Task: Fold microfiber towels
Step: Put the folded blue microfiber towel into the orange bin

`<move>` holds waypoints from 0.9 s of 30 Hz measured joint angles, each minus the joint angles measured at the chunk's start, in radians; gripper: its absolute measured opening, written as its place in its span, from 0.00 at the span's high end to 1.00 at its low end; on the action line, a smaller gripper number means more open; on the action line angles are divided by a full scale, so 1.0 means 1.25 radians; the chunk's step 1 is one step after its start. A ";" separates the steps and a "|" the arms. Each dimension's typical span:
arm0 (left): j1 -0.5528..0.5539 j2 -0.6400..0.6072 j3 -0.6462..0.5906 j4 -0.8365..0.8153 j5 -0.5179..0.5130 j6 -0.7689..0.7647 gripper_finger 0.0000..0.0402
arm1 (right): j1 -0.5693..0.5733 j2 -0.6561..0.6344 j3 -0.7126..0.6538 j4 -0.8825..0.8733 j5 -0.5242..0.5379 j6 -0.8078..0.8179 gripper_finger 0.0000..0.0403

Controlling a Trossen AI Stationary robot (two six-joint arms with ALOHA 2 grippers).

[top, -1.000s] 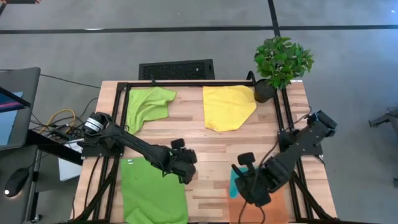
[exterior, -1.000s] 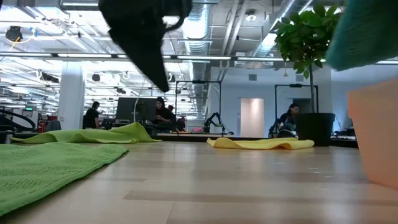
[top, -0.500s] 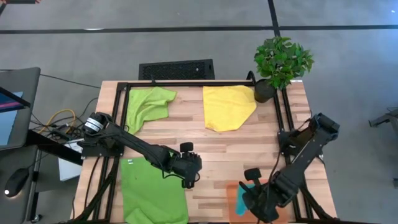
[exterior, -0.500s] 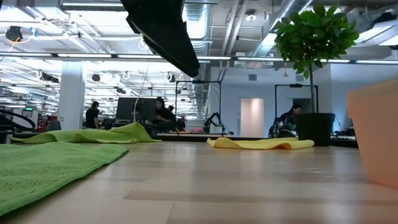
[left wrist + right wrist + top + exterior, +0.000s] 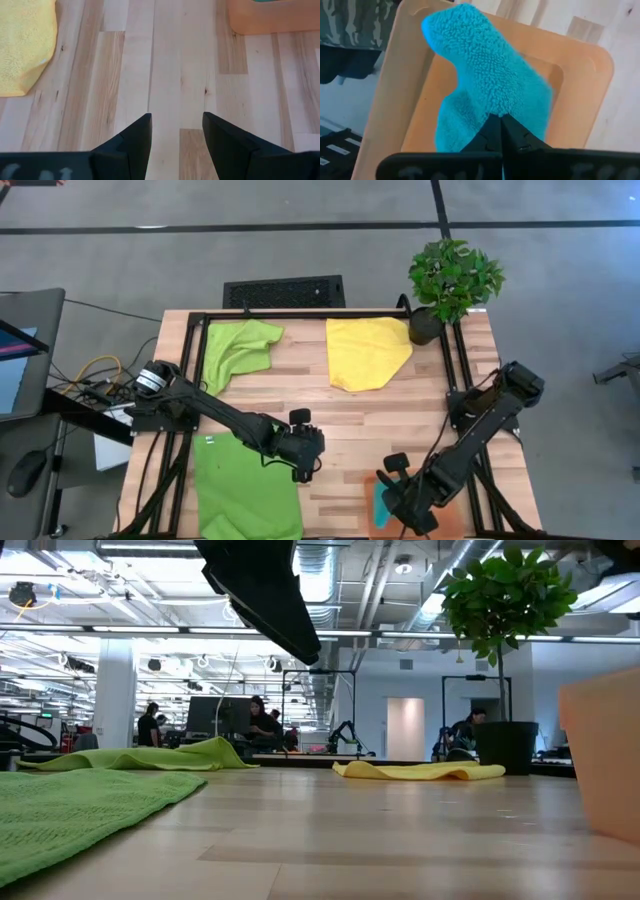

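Teal towel pinched in right claw, hanging into orange bin.
Right claw's fingers clamped tight on towel's edge, bin directly beneath. Left claw partly open, gripping nothing, above bare wood table; lime green towel just beside it, second green towel and yellow towel well beyond.
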 joint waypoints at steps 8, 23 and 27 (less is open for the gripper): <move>0.000 0.000 0.000 0.000 0.006 0.000 0.58 | -0.019 0.028 -0.001 -0.007 -0.022 0.033 0.94; 0.001 0.000 0.000 -0.001 0.011 0.001 0.58 | -0.027 0.026 0.000 0.012 -0.032 0.053 0.69; 0.001 0.000 0.000 -0.001 0.011 0.001 0.58 | -0.027 0.026 0.000 0.009 -0.032 0.057 0.58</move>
